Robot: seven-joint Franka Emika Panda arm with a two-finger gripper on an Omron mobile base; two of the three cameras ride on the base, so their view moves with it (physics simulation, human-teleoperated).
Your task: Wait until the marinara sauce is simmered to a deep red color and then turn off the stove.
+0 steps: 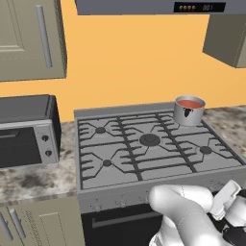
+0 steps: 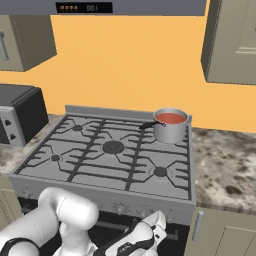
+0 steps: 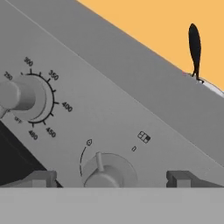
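The marinara sauce is an orange-red disc in a small steel saucepan on the back right burner of the stove. In the hand view my gripper is open, close in front of the stove's grey front panel. Its two dark fingertips stand either side of a small round knob, apart from it. The pan's dark handle shows over the stove's top edge. My hand hangs low before the oven door.
A larger temperature dial sits left of the small knob. A black-and-silver toaster oven stands on the counter left of the stove. Speckled counter runs to the right. Wall cabinets and a hood hang above.
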